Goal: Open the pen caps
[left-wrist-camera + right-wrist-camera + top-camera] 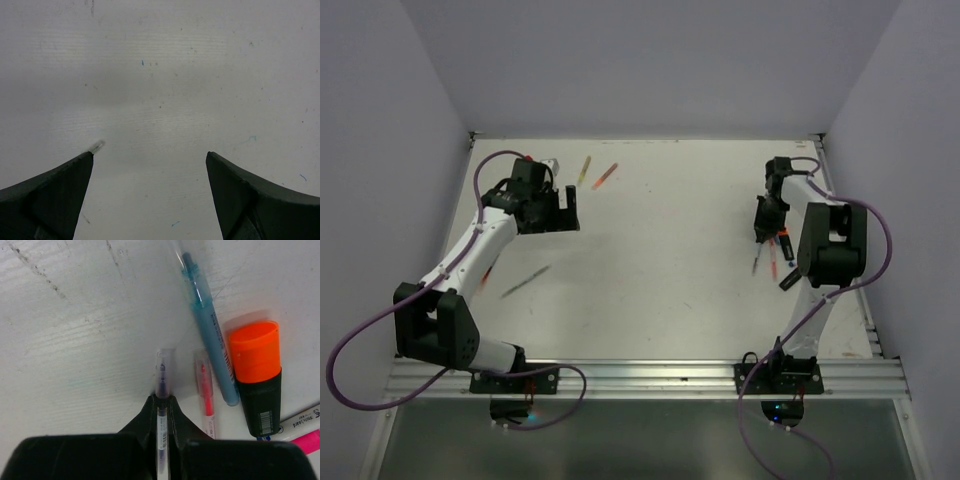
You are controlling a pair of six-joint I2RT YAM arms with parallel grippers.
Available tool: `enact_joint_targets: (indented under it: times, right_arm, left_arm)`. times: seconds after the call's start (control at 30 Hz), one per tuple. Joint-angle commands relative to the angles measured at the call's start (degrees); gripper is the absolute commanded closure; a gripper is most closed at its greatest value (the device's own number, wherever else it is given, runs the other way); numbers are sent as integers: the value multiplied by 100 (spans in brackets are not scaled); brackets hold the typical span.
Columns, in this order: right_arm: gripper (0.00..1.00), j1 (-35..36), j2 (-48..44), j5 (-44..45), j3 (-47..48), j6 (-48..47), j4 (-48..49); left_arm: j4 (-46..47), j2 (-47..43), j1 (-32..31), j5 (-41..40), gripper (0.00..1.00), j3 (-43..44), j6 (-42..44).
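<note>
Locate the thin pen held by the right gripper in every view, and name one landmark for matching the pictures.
Top external: the thin pen sticks out below the right gripper, on the right side of the picture.
Left wrist: not in it.
Right wrist: bottom centre, the thin pen is pinched in the closed jaws.
Shared landmark: the red pen lying just beside it.
</note>
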Motion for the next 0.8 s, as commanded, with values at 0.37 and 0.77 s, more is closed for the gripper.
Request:
enact_joint_targets:
  times: [0.37, 0.77]
  right_arm:
    - [100, 1687, 102, -2749, 2191, 1257, -562]
    - [100, 2408, -364, -3712, 1742, 3042, 1460]
  left_arm:
    - [1513, -147, -54, 2420, 28, -167, -72]
    - [2806, 538, -853, 3309, 20, -97, -512]
